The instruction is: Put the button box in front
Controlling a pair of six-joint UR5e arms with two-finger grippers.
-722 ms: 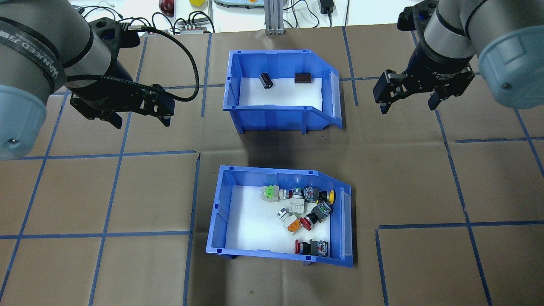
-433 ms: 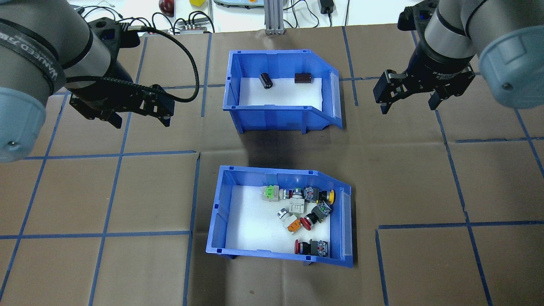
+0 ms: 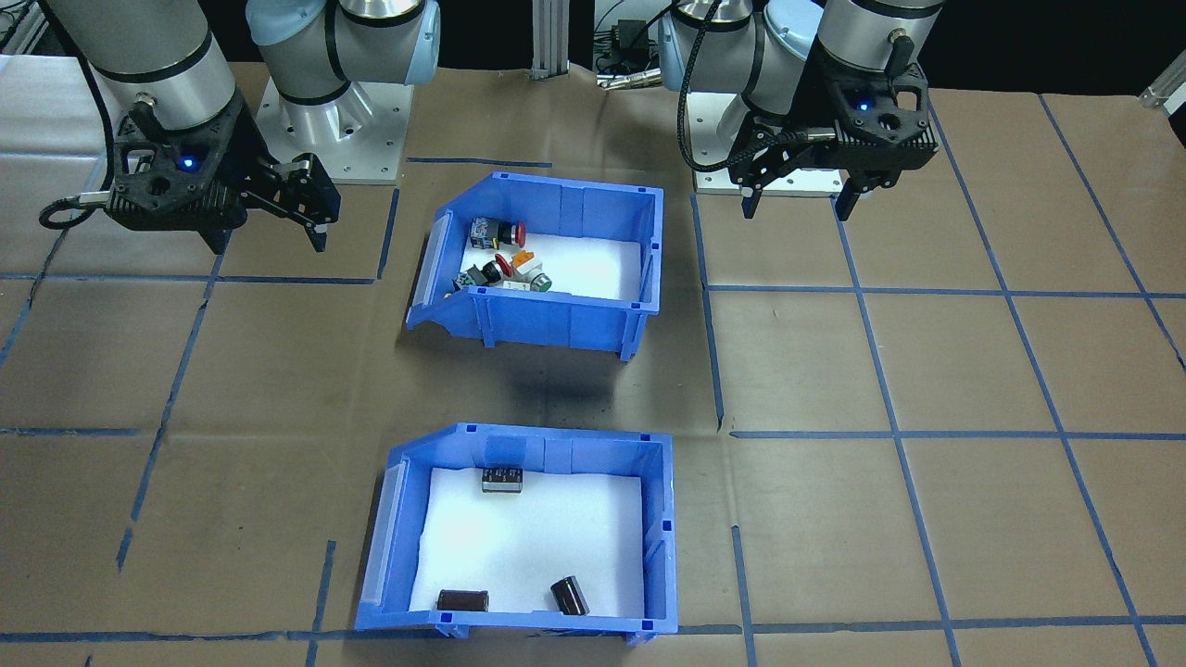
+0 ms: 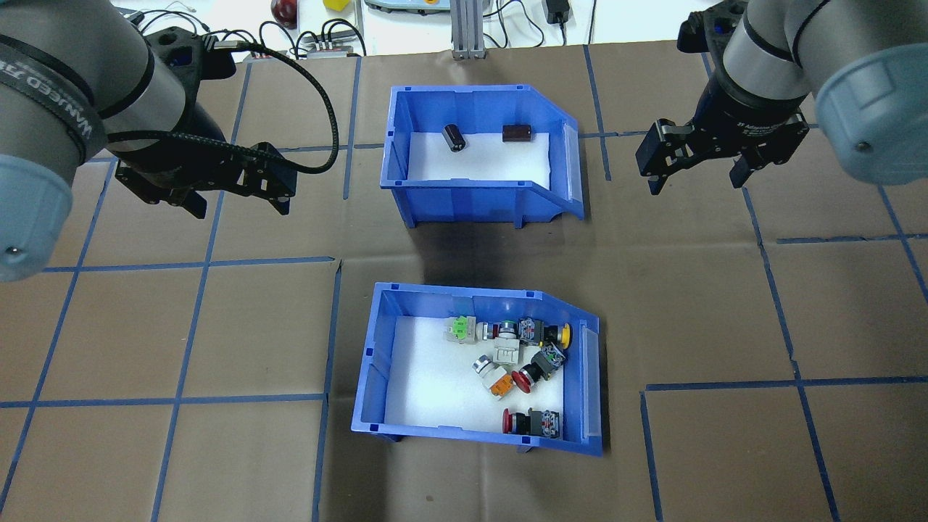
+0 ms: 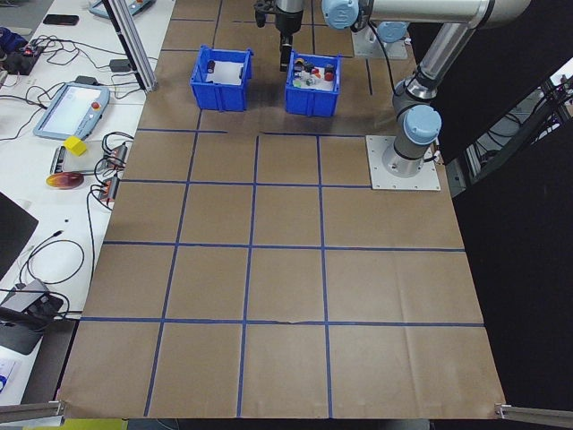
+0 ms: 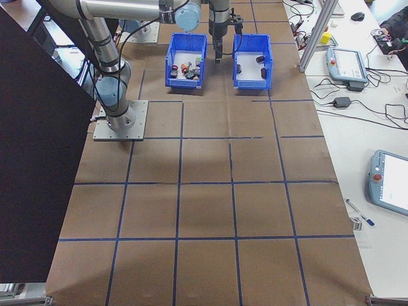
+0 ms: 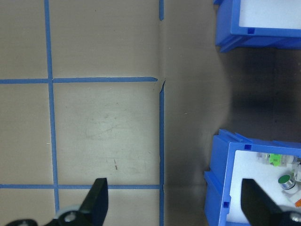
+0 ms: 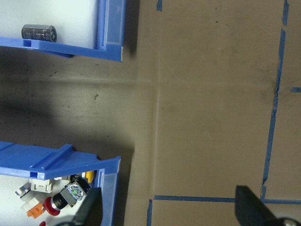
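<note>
near the table's robot-side edge sits the button box (image 4: 478,370), untouched; left gripper (image 4: 235,196) and right gripper (image 4: 696,174) hover beside it, jaws spread, empty, ready to flank it.

The button box (image 4: 475,435) was blue with a white liner, and the switches (image 4: 523,355) in it were red, orange, yellow and green. The other bin (image 4: 471,196) was the same blue, also white inside, with small black cylinders (image 4: 454,136). The worktop (image 4: 725,290) was brown with a grid of blue tape lines.
</note>
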